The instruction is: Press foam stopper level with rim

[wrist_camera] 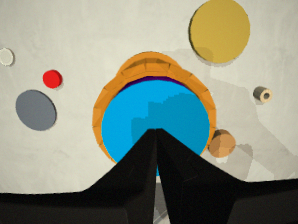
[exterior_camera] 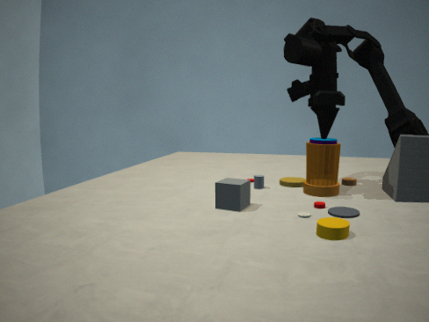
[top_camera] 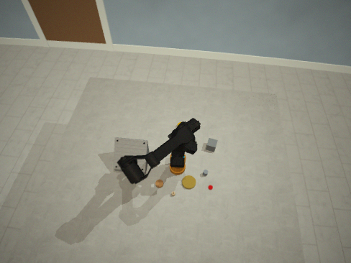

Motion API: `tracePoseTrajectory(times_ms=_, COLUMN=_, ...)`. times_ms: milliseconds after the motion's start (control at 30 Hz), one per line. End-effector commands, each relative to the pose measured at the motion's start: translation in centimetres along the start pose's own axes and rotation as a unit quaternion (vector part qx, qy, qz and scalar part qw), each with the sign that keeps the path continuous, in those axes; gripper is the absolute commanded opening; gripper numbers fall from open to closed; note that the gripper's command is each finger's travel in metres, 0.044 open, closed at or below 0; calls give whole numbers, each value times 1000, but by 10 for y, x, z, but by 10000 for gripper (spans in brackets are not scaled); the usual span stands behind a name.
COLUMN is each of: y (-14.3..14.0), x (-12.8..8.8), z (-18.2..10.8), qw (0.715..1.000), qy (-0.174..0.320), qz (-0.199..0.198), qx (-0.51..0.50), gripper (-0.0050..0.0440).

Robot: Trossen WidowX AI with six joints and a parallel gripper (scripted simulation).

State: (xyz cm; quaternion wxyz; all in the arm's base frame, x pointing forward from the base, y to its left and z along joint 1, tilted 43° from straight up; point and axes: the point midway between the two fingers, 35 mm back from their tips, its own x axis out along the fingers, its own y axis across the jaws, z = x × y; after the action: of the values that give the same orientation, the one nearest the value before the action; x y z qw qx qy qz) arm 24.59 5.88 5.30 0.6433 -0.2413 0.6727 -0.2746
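Observation:
An orange ribbed jar stands upright on the table. A blue foam stopper sits in its mouth, and its blue top and a thin purple band show just above the rim. My gripper is shut on nothing. It points straight down over the stopper's middle, with its tip at the foam's top. In the top view the arm hides the jar's mouth.
A grey cube and a small grey cylinder stand left of the jar. An olive disc, a brown disc, a dark grey disc, a red button and a yellow puck lie around it. The grey base block stands at the right.

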Motion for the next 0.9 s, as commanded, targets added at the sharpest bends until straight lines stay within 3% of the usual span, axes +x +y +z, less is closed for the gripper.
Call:
tracePoseTrajectory(times_ms=0, y=-2, x=4, z=-2, qw=1000, qy=5, qz=-3, qx=-2, gripper=0)
tracePoseTrajectory(times_ms=867, y=-2, x=6, z=-3, qw=1000, qy=5, qz=-3, qx=-2, gripper=0)
